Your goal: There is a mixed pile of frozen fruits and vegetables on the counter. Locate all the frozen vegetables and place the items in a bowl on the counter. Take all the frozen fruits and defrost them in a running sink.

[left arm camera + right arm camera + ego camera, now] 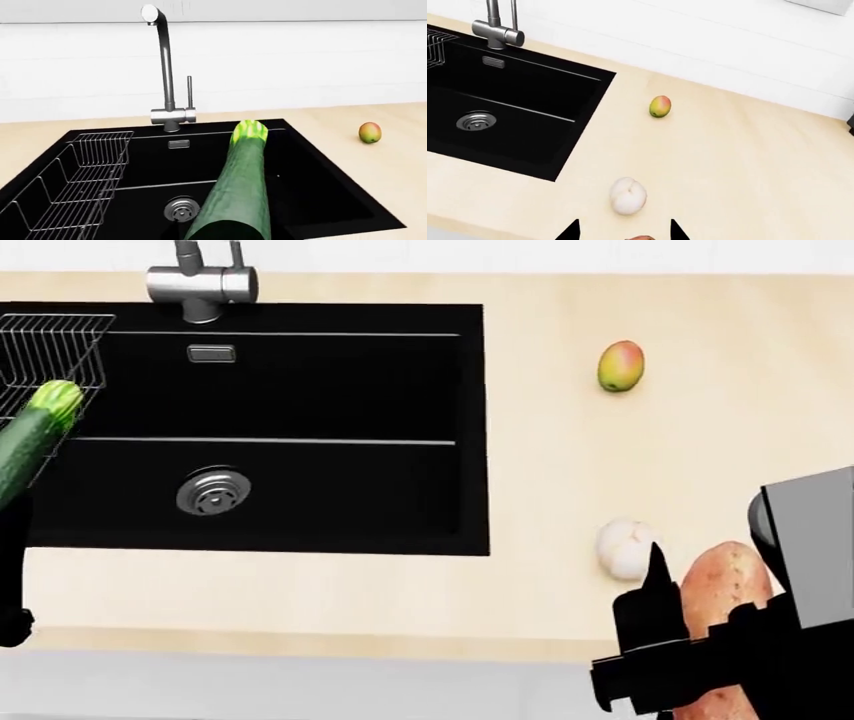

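My left gripper (11, 535) is shut on the dark green zucchini (239, 190), which hangs tilted over the black sink (334, 440), its light green end (56, 398) near the wire rack (47, 350). The mango (621, 366) lies on the counter (561, 470) right of the sink. The off-white round fruit (628, 195) lies near the front edge, with the pinkish-orange sweet potato (727, 585) just beside it. My right gripper (624, 231) is closed on the sweet potato, whose tip (640, 238) shows between its fingertips. The bowl is out of view.
A steel faucet (165, 65) stands behind the sink, and no water shows from it. A round steel drain (211, 491) sits in the basin floor. A white wall backs the counter. The counter's front edge (334, 640) runs just below the sink.
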Controlling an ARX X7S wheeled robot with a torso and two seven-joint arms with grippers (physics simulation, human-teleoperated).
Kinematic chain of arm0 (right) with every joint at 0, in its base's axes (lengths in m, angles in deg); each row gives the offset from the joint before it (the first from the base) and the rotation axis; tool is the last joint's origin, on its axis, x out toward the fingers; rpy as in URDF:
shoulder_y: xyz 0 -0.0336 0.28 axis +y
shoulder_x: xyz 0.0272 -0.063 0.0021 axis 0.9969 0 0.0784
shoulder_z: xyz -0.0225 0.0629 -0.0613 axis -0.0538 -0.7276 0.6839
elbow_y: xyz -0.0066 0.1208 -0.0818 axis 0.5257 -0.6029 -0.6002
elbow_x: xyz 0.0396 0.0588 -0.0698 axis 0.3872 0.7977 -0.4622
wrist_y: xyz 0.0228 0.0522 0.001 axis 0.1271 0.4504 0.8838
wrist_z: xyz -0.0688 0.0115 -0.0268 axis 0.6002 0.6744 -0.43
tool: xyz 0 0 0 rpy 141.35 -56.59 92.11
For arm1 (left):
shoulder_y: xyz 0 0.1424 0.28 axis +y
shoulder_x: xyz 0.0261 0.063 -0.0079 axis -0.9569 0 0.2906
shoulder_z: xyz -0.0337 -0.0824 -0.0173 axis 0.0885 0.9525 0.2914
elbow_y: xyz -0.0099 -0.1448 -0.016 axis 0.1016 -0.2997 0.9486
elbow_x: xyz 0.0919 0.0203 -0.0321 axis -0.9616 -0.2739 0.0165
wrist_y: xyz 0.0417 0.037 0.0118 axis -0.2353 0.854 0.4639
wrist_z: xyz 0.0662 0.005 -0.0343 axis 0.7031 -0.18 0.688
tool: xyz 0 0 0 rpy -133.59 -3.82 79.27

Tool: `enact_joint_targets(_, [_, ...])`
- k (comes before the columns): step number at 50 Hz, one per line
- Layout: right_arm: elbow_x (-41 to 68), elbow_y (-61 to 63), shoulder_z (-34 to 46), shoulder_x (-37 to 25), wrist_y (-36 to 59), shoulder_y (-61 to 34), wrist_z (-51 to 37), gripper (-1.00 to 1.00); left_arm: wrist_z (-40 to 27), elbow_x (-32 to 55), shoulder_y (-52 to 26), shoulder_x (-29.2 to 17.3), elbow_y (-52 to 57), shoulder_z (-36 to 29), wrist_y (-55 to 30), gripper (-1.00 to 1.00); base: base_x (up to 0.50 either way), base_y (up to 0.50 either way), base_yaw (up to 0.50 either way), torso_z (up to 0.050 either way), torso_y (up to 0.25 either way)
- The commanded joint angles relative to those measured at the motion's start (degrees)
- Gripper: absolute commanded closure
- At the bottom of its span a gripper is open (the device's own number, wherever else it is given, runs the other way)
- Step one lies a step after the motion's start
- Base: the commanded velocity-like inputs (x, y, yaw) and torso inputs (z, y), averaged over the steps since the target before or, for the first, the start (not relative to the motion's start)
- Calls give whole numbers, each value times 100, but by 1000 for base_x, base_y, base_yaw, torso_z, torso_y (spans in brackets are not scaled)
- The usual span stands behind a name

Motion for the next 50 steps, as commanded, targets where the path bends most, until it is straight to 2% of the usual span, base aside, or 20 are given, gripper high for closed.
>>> enact_joint_targets(1, [-171,91,-1,-34,-84,76,134,100,-63,9,36,-5,5,48,54,100,-23,500,0,0,0])
enact_joint_targets(11, [-292,163,100,-20,-145,15,229,100,-56,-49,43,30,-26,-3,89,100,-7,500,0,2,0])
enact_joint_targets(16, [-342,171,105,-30,-187,81,261,100,30,154,404,-190,117,372,166,100,-6,500,0,0,0])
enact_joint_targets(25, [-389,167,131,-48,-249,126,292,100,83,117,543,-217,116,448,238,100,-5,500,0,0,0])
enact_joint_targets(31, [-497,138,205,-27,-277,125,365,100,22,-118,235,-5,-48,73,197,100,-3,500,0,0,0])
enact_joint_targets(43, [-447,150,222,-52,-354,170,331,100,-35,-103,109,39,-58,-21,160,100,-36,500,0,0,0])
enact_joint_targets(50, [-469,156,248,-78,-384,169,355,100,33,246,517,-272,152,506,217,100,-110,500,0,0,0])
